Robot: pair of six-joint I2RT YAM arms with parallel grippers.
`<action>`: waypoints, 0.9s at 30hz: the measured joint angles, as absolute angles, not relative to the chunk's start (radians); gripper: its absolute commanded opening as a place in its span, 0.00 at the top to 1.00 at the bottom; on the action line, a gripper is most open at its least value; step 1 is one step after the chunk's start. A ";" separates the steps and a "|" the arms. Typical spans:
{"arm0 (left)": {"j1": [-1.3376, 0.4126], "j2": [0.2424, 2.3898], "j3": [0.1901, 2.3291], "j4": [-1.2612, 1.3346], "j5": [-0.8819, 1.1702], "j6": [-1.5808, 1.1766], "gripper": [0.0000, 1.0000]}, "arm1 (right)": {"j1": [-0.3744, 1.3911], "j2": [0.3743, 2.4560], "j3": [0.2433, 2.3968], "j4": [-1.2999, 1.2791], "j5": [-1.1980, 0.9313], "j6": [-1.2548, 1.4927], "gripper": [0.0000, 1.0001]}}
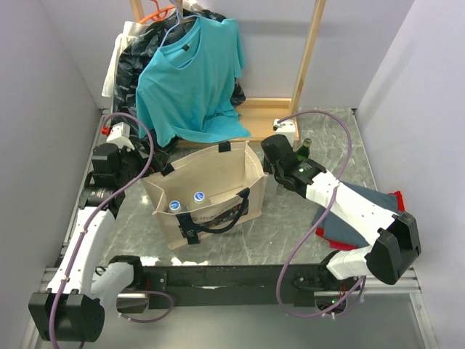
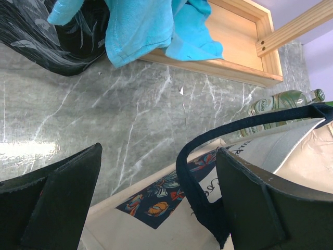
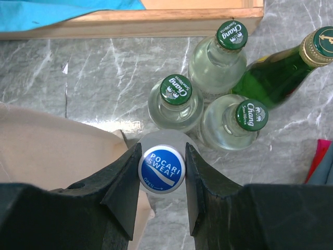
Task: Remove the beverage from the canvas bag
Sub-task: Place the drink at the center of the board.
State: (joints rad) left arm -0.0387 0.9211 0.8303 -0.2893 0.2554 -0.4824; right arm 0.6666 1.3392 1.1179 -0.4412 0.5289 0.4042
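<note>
The beige canvas bag stands open at mid-table, with two blue-capped bottles inside at its left end. My right gripper is shut on the blue Pocari Sweat cap of a bottle, just outside the bag's right end and next to three Chang bottles. In the top view this gripper is at the bag's right edge. My left gripper is open over the bag's printed side. The black strap handle loops between its fingers, against the right finger.
A green glass bottle leans behind the Chang bottles. A wooden rack base with a teal shirt and dark garments stands at the back. Red and grey cloth lies under my right arm.
</note>
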 measured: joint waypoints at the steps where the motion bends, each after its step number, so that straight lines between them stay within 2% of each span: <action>1: -0.039 0.921 0.830 -0.289 0.255 -0.482 0.04 | 0.667 1.340 1.118 -0.441 0.529 0.404 0.96; 3: -0.039 0.921 0.830 -0.289 0.253 -0.482 0.04 | 0.667 1.340 1.118 -0.441 0.530 0.405 0.96; 6: -0.039 0.921 0.830 -0.289 0.249 -0.483 0.03 | 0.667 1.341 1.118 -0.441 0.530 0.407 0.89; 9: -0.039 0.921 0.830 -0.289 0.248 -0.483 0.04 | 0.667 1.343 1.118 -0.440 0.530 0.408 0.88; 13: -0.039 0.921 0.830 -0.289 0.249 -0.483 0.04 | 0.667 1.343 1.118 -0.439 0.531 0.411 0.72; 15: -0.039 0.921 0.830 -0.289 0.249 -0.483 0.04 | 0.667 1.343 1.118 -0.439 0.530 0.411 0.69; 16: -0.039 0.921 0.830 -0.289 0.249 -0.483 0.04 | 0.667 1.343 1.118 -0.439 0.530 0.411 0.63; 18: -0.039 0.921 0.830 -0.289 0.248 -0.483 0.04 | 0.667 1.343 1.118 -0.439 0.531 0.411 0.62; 22: -0.039 0.921 0.830 -0.289 0.247 -0.483 0.04 | 0.667 1.343 1.118 -0.439 0.529 0.411 0.50; 27: -0.039 0.921 0.830 -0.289 0.246 -0.483 0.04 | 0.667 1.341 1.118 -0.427 0.528 0.415 0.42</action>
State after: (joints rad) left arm -0.0387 0.9211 0.8303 -0.2893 0.2459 -0.4831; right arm 0.6666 1.3411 1.1179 -0.4274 0.5278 0.4149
